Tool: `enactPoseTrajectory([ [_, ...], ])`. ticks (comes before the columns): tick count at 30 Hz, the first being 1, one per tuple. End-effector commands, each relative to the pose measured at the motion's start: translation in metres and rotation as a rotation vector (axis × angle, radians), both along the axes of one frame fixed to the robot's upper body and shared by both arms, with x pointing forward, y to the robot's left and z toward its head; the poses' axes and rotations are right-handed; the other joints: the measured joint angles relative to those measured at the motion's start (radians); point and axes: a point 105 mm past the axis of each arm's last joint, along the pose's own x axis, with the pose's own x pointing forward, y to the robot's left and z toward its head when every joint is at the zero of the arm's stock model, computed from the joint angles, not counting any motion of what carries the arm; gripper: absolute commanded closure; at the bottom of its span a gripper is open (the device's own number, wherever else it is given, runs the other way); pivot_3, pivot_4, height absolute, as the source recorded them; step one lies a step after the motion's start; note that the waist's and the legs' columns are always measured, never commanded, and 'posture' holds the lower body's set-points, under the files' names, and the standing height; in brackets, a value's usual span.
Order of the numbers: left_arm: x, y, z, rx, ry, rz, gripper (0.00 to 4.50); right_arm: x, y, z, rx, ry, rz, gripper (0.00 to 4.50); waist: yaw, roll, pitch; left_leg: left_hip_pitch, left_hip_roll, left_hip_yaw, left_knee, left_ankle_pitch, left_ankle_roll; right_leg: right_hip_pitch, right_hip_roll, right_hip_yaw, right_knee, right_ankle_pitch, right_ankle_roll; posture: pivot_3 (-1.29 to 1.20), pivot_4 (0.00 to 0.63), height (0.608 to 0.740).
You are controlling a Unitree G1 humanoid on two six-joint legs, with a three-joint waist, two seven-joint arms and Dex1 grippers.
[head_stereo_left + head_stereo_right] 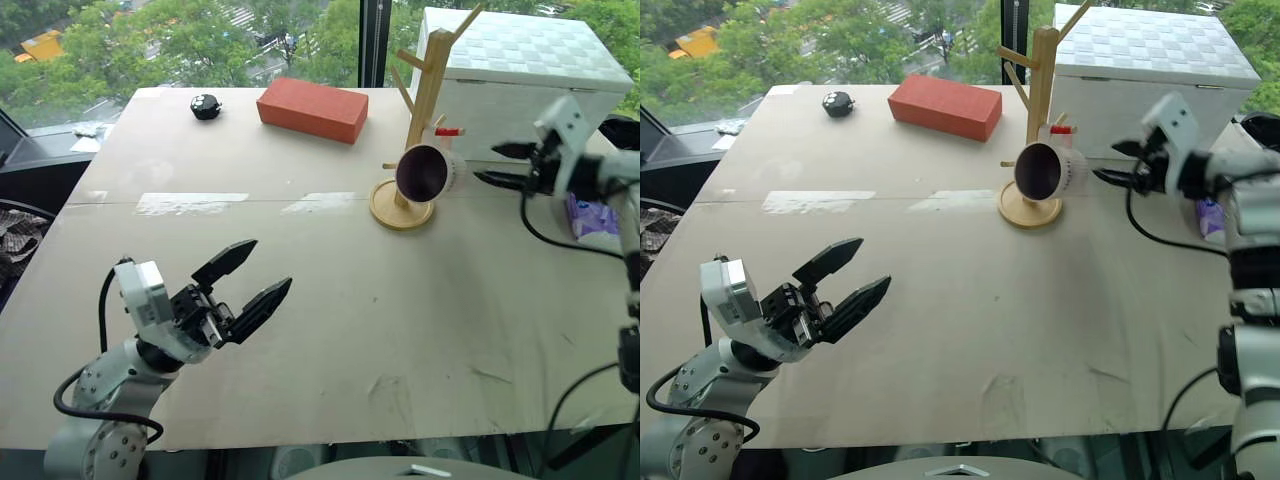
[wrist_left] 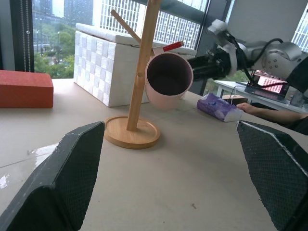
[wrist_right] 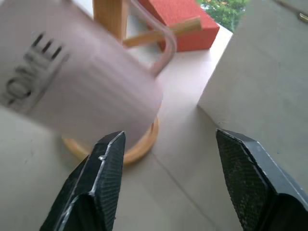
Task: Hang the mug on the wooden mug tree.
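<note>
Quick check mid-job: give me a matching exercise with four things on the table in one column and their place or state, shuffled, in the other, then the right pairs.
Things:
1. mug
2. red brick-shaped block
3. right gripper
4. left gripper

Places or states:
A. open, above the table's near part
B. hanging on the wooden mug tree, mouth toward the camera
C. lying flat near the table's far edge
D. open, just beside the mug, holding nothing

Pairs: 1-B, 2-C, 3-D, 4-A

left gripper (image 1: 252, 277) fingers apart; right gripper (image 1: 494, 164) fingers apart
</note>
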Motion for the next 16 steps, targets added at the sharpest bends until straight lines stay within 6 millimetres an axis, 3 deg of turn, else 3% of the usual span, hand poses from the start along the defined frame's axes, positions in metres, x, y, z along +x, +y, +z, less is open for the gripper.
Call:
enactPoseTrajectory([
  [1,-0.002,0.002,0.006,0.02,-0.023,-0.017,0.0,-0.038,-0.009,0.009,0.042,-0.075,0.052,1.56,0.0,0.0,0.0,0.0,0.0,0.0,0.0,0.0,0.0,0.0,0.001,0.0,0.0,0.0,0.0,0.0,0.15,0.74],
  [5,0.0,0.014,-0.009,0.076,0.036,0.018,0.0,-0.076,-0.023,-0.018,0.055,-0.034,0.009,1.56,0.008,0.001,-0.001,0.0,0.001,-0.001,0.0,0.0,0.0,-0.001,0.003,-0.001,0.001,0.0,0.001,0.0,0.15,0.74],
  [9,0.001,0.036,-0.034,0.168,0.137,0.095,0.0,-0.114,-0.042,-0.061,0.008,0.048,-0.069,1.56,0.013,0.001,-0.001,0.002,0.001,0.0,0.001,0.0,0.0,-0.001,0.004,0.001,0.002,-0.002,-0.002,0.0,0.15,0.74],
  [16,0.005,0.045,-0.055,0.251,0.216,0.11,0.0,-0.131,-0.04,-0.083,0.03,0.075,-0.12,1.56,0.01,0.0,-0.001,0.011,0.001,0.005,0.001,0.0,0.0,0.004,0.004,0.007,0.003,-0.004,0.001,0.0,0.15,0.74],
])
